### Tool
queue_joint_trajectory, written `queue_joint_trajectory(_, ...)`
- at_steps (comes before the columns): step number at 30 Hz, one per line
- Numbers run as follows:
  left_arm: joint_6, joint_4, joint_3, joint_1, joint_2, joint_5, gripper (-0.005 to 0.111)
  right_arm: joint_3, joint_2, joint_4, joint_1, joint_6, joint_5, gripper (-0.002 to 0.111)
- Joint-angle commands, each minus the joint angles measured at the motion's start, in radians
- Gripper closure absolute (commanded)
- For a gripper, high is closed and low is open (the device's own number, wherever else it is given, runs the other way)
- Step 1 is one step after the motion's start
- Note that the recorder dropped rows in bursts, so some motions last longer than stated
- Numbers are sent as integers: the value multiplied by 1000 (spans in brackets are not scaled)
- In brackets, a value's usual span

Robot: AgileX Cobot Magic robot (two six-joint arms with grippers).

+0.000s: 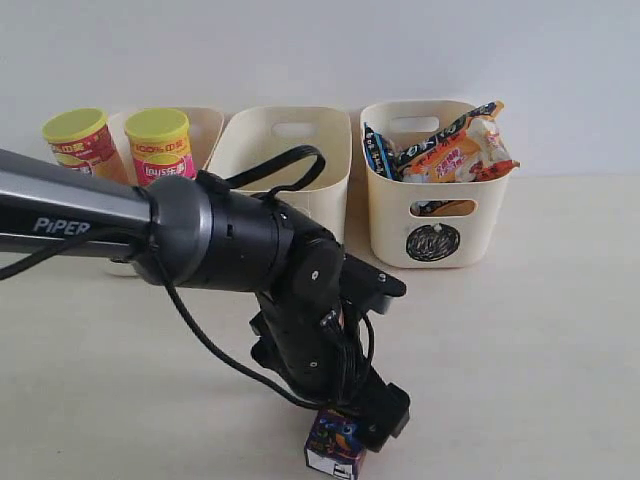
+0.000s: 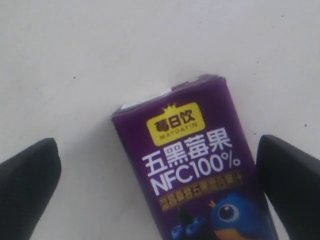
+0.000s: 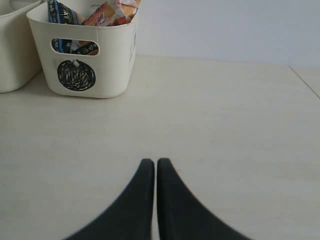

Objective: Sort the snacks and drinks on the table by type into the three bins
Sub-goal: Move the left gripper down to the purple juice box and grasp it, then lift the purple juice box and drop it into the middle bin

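A dark purple juice box (image 1: 334, 449) with a blue bird picture sits on the table near the front edge. My left gripper (image 1: 372, 415) is down over it. In the left wrist view the box (image 2: 192, 165) is between the spread fingers (image 2: 30, 185), closer to one of them, and the left gripper (image 2: 160, 172) is open. Two Lay's cans (image 1: 160, 145) with lime lids stand at the left bin (image 1: 205, 125). Foil bags (image 1: 450, 150) fill the circle-marked bin (image 1: 440, 215). My right gripper (image 3: 151, 162) is shut and empty, well above bare table.
The middle bin (image 1: 290, 140) stands between the other two; its inside is hidden. The left arm's dark body (image 1: 250, 250) covers the fronts of the left and middle bins. The circle bin (image 3: 82, 50) sits ahead of the right gripper.
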Motion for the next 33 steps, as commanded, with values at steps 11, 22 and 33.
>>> queue_joint_trajectory(11,42,21,4,-3,1,-16,102,5,-4,-6,-3,6,-5,109)
queue_joint_trajectory(22,242,23,-8,31,-273,5,102,5,-4,-6,-3,6,-5,109)
queue_joint_trajectory(33,287,19,-141,208,-327,-436,102,5,-4,-6,-3,6,-5,109)
